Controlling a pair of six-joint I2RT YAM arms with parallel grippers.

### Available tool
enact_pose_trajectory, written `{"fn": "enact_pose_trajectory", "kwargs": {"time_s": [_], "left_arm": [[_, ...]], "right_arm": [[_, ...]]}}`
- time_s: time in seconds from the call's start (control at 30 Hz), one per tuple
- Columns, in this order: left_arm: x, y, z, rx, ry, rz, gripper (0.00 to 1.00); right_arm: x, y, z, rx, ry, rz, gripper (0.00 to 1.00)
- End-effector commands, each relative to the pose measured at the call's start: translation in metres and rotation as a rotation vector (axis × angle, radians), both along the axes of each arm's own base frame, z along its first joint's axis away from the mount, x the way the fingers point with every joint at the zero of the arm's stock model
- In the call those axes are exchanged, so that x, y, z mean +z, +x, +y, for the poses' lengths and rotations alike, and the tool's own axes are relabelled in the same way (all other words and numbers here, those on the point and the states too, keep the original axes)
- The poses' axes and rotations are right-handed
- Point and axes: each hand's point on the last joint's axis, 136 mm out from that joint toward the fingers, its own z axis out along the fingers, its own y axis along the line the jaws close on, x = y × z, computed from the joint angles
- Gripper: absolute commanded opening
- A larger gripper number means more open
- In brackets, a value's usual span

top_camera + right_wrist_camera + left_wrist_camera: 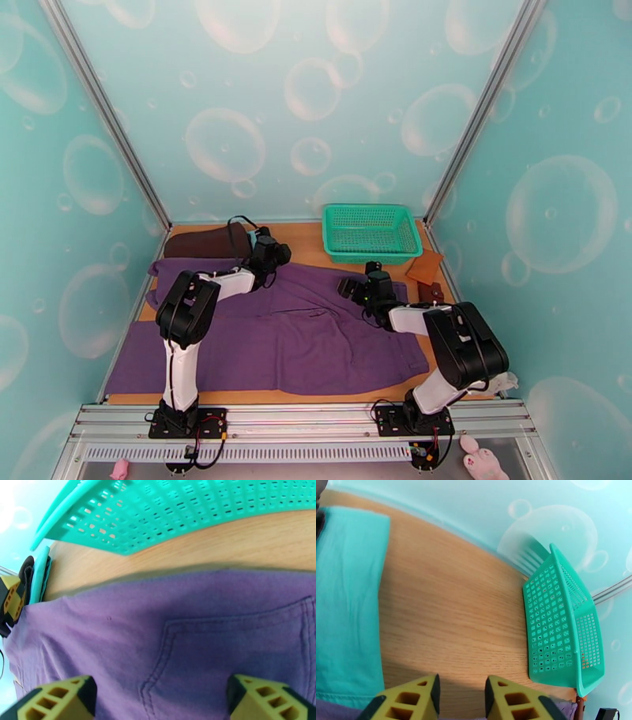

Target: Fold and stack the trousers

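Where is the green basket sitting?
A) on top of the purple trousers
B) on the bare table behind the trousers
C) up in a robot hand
B: the basket stands on the wooden table at the back, just past the far edge of the trousers.

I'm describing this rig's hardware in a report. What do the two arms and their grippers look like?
The left arm and right arm both have white links joined by bulky black joint housings. They sit on black base plates and have thin black cables. The left gripper and right gripper carry yellow fingers with hollow rectangular cut-outs and black inner pads.
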Motion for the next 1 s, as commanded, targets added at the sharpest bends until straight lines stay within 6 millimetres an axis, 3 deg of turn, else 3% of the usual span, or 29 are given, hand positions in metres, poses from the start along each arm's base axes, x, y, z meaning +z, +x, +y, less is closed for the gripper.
{"fn": "enact_pose_trajectory", "kwargs": {"time_s": [0.0, 0.1, 0.2, 0.3, 0.37, 0.47, 0.67, 0.83, 0.97], "left_arm": [[0.052, -0.007, 0.024, 0.001, 0.081, -0.126, 0.36], [0.074, -0.033, 0.069, 0.066, 0.132, -0.149, 0.37], [0.072, -0.057, 0.13, 0.151, 0.198, -0.08, 0.4], [0.063, -0.074, 0.203, 0.259, 0.251, 0.005, 0.4], [0.062, -0.084, 0.255, 0.363, 0.253, 0.041, 0.4], [0.06, -0.095, 0.315, 0.491, 0.177, 0.098, 0.4], [0.053, -0.092, 0.4, 0.713, 0.026, 0.188, 0.42], [0.059, -0.088, 0.453, 0.925, 0.007, 0.187, 0.42], [0.055, -0.073, 0.479, 0.985, 0.01, 0.19, 0.43]], "right_arm": [[-0.012, -0.017, -0.016, -0.021, -0.1, 0.07, 0.91], [-0.003, -0.024, -0.03, -0.069, -0.185, 0.066, 0.91], [0.023, -0.026, -0.017, -0.05, -0.235, 0.0, 0.92], [0.042, -0.026, 0.015, 0.033, -0.23, -0.032, 0.92], [0.046, -0.029, 0.046, 0.12, -0.2, -0.036, 0.92], [0.044, -0.035, 0.085, 0.212, -0.184, -0.035, 0.92], [0.024, -0.047, 0.132, 0.321, -0.13, -0.033, 0.92], [0.006, -0.052, 0.138, 0.357, -0.149, 0.006, 0.93], [-0.001, -0.053, 0.137, 0.363, -0.148, 0.004, 0.93]]}}
